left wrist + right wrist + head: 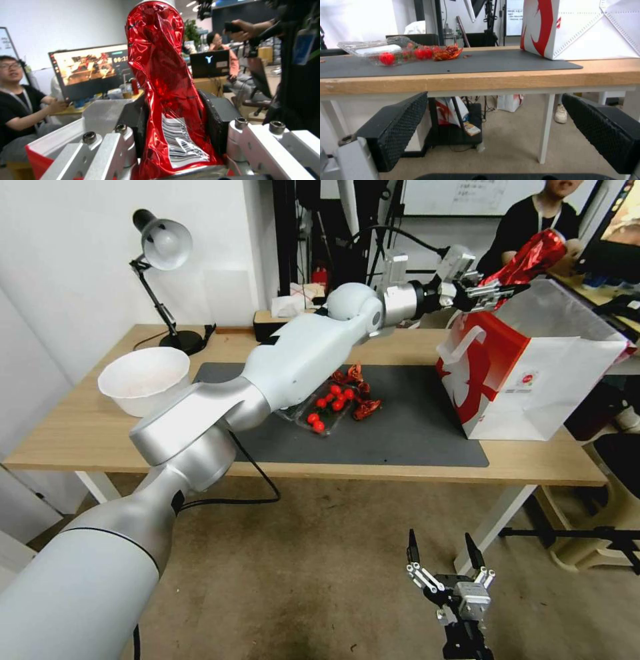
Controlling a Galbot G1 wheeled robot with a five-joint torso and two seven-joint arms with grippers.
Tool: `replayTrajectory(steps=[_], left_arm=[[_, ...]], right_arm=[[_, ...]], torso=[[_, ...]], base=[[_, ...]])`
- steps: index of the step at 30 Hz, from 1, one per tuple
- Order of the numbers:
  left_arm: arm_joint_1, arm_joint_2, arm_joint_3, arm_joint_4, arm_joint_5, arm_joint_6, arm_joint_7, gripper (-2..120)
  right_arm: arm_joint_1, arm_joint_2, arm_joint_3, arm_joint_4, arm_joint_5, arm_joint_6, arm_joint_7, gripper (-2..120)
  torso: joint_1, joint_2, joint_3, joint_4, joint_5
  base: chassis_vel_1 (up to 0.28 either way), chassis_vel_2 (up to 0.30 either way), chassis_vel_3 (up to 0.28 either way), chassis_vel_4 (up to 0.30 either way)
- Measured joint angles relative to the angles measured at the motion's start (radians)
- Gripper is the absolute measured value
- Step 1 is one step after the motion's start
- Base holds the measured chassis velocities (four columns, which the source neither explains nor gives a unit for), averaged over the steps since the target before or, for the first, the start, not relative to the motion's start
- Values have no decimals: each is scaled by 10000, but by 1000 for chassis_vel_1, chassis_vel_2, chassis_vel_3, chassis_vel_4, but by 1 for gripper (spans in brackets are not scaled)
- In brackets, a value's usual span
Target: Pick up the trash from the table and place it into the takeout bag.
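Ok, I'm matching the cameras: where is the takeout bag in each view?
Head view: the takeout bag stands at the table's right end, under the left claw gripping a red foil wrapper.
Left wrist view: its white rim sits just behind that claw.
Right wrist view: it stands beyond the open right claw.
Shared landmark, head and right wrist: the dark grey mat.

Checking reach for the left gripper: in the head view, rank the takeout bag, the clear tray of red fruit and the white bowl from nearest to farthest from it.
From the left gripper:
1. Takeout bag, just below.
2. Fruit tray, mid-mat.
3. White bowl, the table's far left end.
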Motion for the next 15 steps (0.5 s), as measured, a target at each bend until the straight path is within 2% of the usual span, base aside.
replayTrajectory(steps=[1, 4, 6, 8, 9, 11, 12, 15], left_arm=[[0, 0, 0, 0, 0, 0, 0, 33], [-147, 18, 424, -244, -255, 7, -710, 33], [-183, 19, 495, -312, -301, 9, -808, 33], [-374, 24, 825, -631, -419, 24, -1275, 33], [-374, 24, 825, -631, -419, 24, -1275, 33], [-489, 30, 1083, -1180, -334, 197, -1850, 33], [-489, 30, 1083, -1180, -334, 197, -1850, 33], [-764, 35, 1574, -1790, -183, 598, -2843, 33]], right_arm=[[0, 0, 0, 0, 0, 0, 0, 100], [3, 46, -29, 0, -52, -14, -13, 100], [1, 50, -31, -5, -62, -16, -15, 100], [-18, 86, -31, -18, -99, -17, -16, 100], [-18, 86, -31, -18, -99, -17, -16, 100], [-35, 138, -29, -18, -110, -17, -16, 100], [-35, 138, -29, -18, -110, -17, -16, 100], [-55, 214, -23, -28, -146, -13, -16, 100]], torso=[[0, 0, 0, 0, 0], [1, 0, 0, 0, -1], [0, 0, 0, 0, -1], [0, 0, -1, -2, 1], [0, 0, -1, -2, 1], [1, 0, 0, -1, -1], [1, 0, 0, -1, -1], [-1, 0, -1, -4, 1]], base=[[0, 0, 0, 0], [0, 0, 0, 0], [0, 0, 0, 0], [0, 0, 0, 0], [0, 0, 0, 0], [0, 0, 0, 0], [0, 0, 0, 0], [0, 0, 0, 0]])
